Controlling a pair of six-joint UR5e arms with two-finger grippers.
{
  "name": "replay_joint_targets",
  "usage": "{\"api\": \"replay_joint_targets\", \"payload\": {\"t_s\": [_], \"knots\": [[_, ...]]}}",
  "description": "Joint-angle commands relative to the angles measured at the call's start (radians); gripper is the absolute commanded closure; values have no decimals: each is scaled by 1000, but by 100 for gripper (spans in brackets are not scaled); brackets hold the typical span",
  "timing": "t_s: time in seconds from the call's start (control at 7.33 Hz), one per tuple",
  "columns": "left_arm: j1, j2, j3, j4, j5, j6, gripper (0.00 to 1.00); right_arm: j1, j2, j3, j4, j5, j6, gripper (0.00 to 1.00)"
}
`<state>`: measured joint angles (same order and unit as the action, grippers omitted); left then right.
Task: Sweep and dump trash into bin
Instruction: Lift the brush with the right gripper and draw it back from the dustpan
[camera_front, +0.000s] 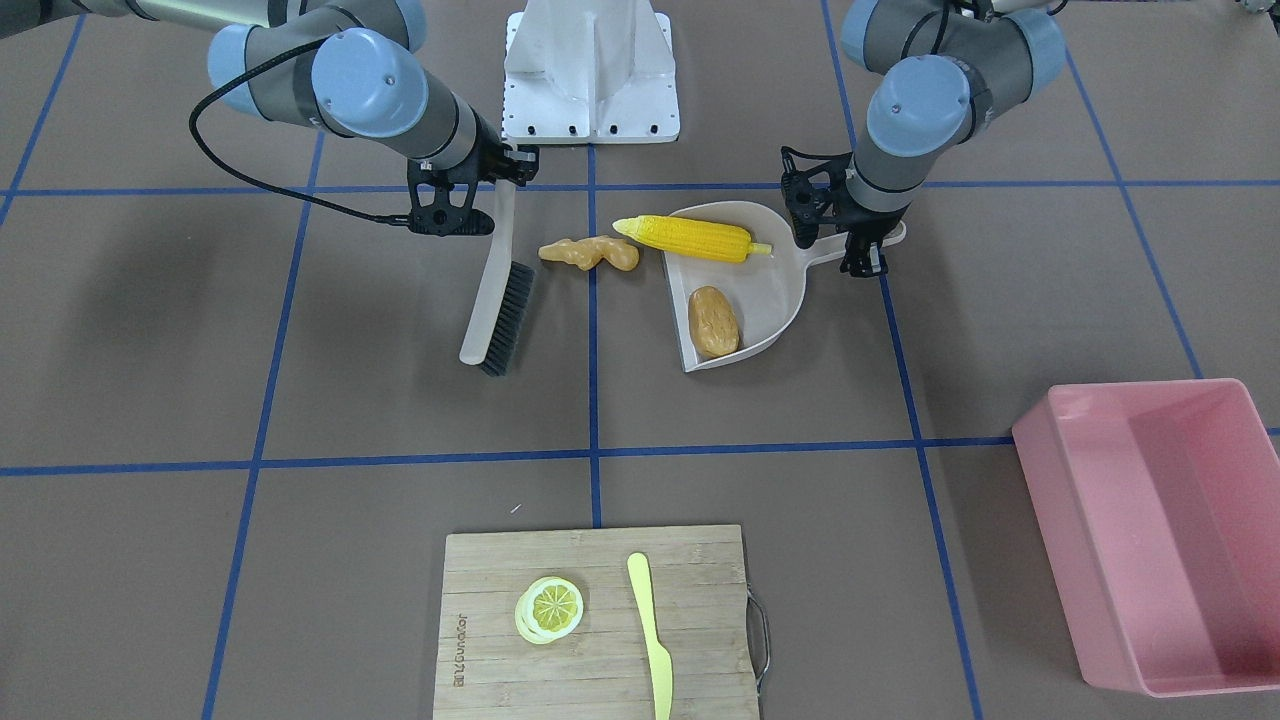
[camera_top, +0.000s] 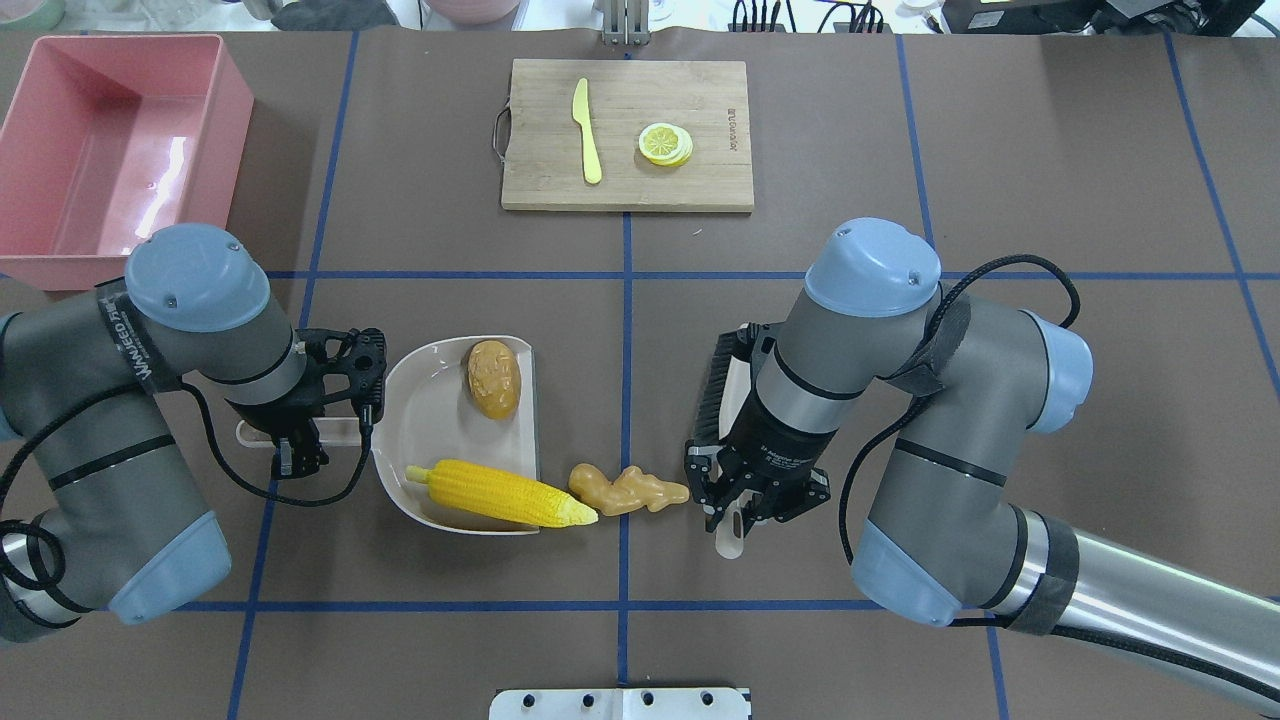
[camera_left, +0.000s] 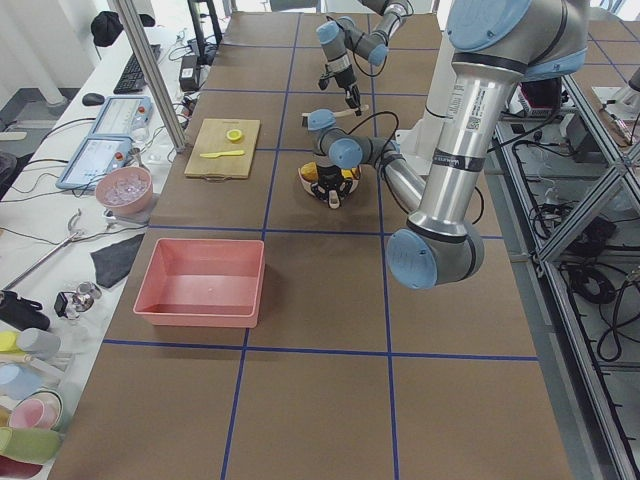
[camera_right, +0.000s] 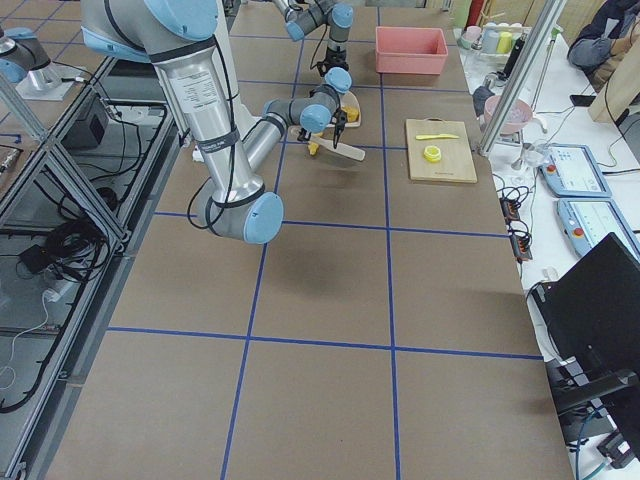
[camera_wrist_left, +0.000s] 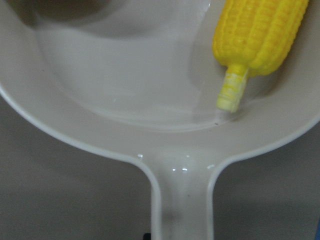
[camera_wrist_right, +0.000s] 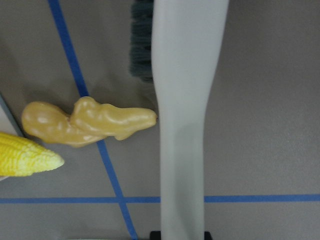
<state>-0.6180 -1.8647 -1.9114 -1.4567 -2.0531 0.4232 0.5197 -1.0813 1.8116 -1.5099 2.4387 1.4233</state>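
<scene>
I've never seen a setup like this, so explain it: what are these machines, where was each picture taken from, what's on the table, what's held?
A robot's left arm and right arm work at a table. Four pictures come from fixed cameras: across the table, above, and each end. Two come from cameras on the wrists. The left gripper holds a dustpan by its handle; the right gripper holds a brush. A potato lies in the dustpan, a corn cob partly in it, a ginger root on the table beside it. A pink bin stands empty. A cutting board carries a lemon slice and knife.
</scene>
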Motion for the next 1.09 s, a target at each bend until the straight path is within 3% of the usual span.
{"api": "replay_joint_targets", "payload": {"t_s": [0.0,0.41,0.95], "knots": [[3,-1,-2,-1,1,15,100,-9,1,-17,2,68,118,100],[7,4,6,-30,2,14,100,26,-2,-12,13,92,62,100],[14,2,-5,-27,5,14,100,221,-20,1,14,118,-272,100]]}}
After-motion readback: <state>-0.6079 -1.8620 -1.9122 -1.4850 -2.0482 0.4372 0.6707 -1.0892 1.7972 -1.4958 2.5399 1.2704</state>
